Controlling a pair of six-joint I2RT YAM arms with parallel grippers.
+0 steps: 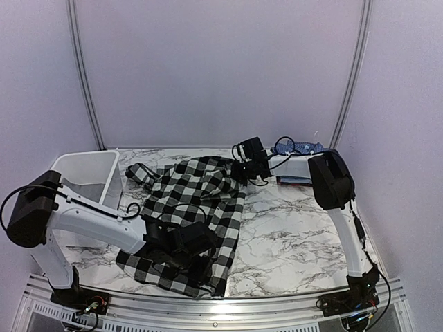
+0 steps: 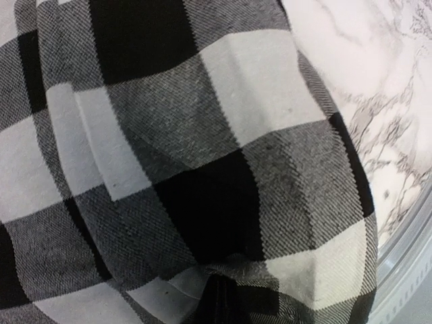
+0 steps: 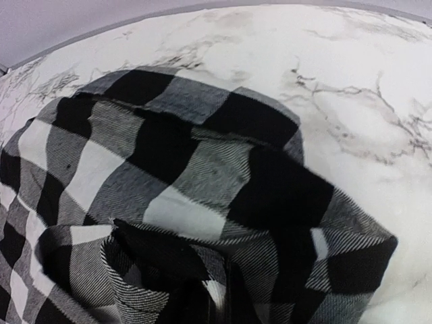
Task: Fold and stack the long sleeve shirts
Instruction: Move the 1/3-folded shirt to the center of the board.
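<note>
The black-and-white buffalo-check shirt [image 1: 197, 207] lies spread on the marble table [image 1: 297, 235], from the far middle to the near edge. My left gripper [image 1: 196, 238] sits low on its near part. In the left wrist view the check cloth [image 2: 202, 135] fills most of the frame and bunches at the bottom centre, around the fingertips. My right gripper [image 1: 243, 171] is at the shirt's far right corner. In the right wrist view the cloth [image 3: 202, 182] is lifted and gathered there the same way. The blue fine-checked shirt [image 1: 302, 146] lies at the back right, partly behind the right arm.
A white plastic bin [image 1: 86, 181] stands at the far left beside the check shirt's sleeve [image 1: 138, 173]. Bare marble shows right of the shirt. The table's metal front rail [image 2: 412, 260] runs close to the left gripper. White walls enclose the back and sides.
</note>
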